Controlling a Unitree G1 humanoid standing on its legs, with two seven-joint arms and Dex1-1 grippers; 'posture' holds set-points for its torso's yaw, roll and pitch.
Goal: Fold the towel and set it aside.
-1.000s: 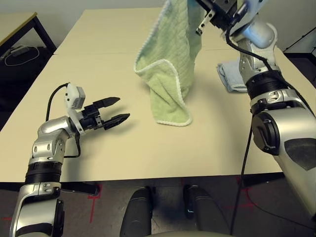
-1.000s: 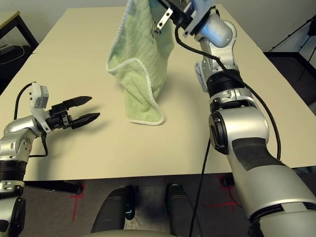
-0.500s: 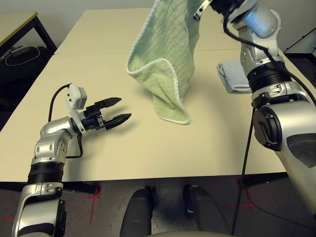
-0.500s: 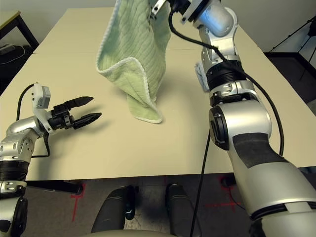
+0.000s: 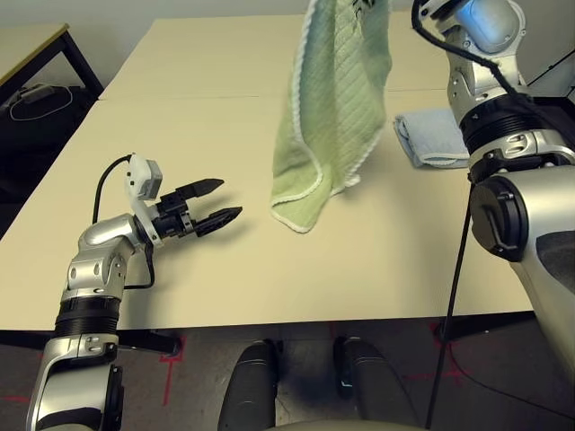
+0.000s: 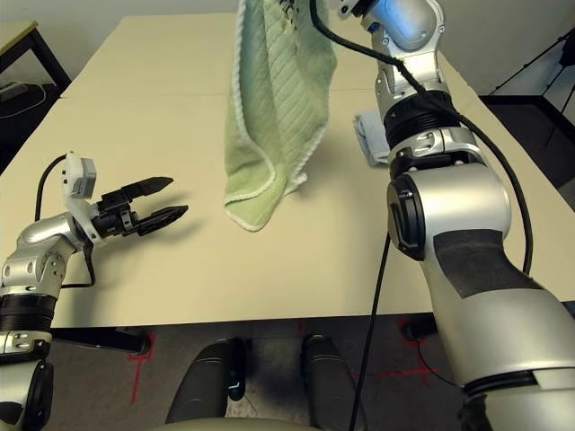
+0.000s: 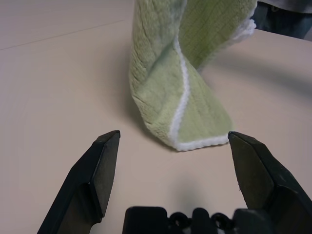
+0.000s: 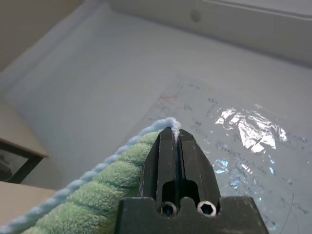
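Hanging from my right arm, the light green towel (image 5: 331, 108) drops in a long, near-vertical drape, its top running out past the upper edge of the left eye view and its lowest corner at or just above the counter (image 5: 180, 108). My left gripper (image 5: 222, 201) waits low over the counter on the left side of that corner, fingers spread wide with nothing between them, pointing across toward the cloth. The towel's long axis runs up and down, so the free bottom corner is the part nearest my left fingers, near but apart. A pale blue folded towel (image 5: 429, 136) lies on the counter beyond my right arm, well away from the drape.

In the left wrist view, the hanging corner with its white stitched edge sits ahead of my open left fingers (image 7: 100, 175), roughly centred in the gap between them but still beyond the tips.

In the right wrist view, my right gripper (image 8: 175, 135) is clamped tight on the towel's white edging, the green terry bunching below the pinch.

I judge the next move falls to my left arm: a short, level reach forward to take that bottom corner.
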